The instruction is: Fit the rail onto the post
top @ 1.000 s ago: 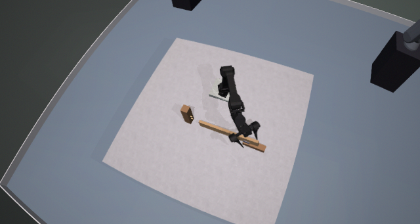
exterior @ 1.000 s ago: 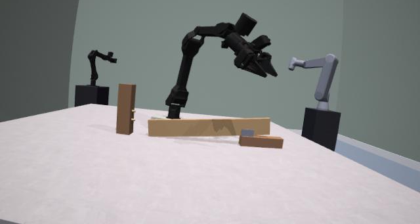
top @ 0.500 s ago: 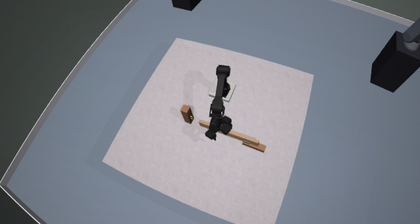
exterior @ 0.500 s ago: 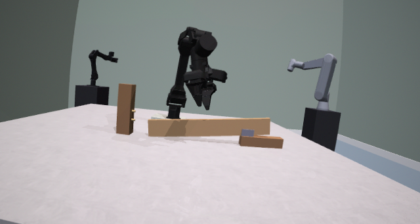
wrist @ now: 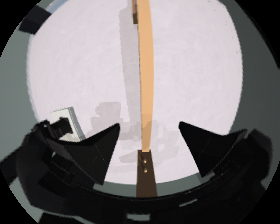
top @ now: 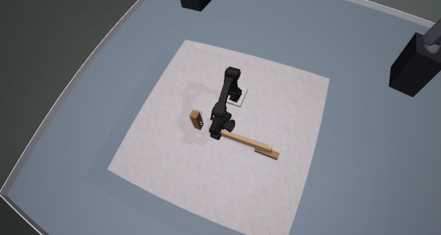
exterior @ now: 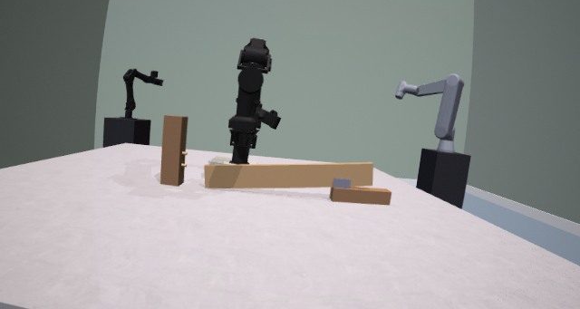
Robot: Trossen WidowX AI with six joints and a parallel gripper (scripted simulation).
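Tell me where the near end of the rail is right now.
In the exterior view the rail's near end lies on the table just right of the post, short of its pegs, with the open gripper straddling it from above.
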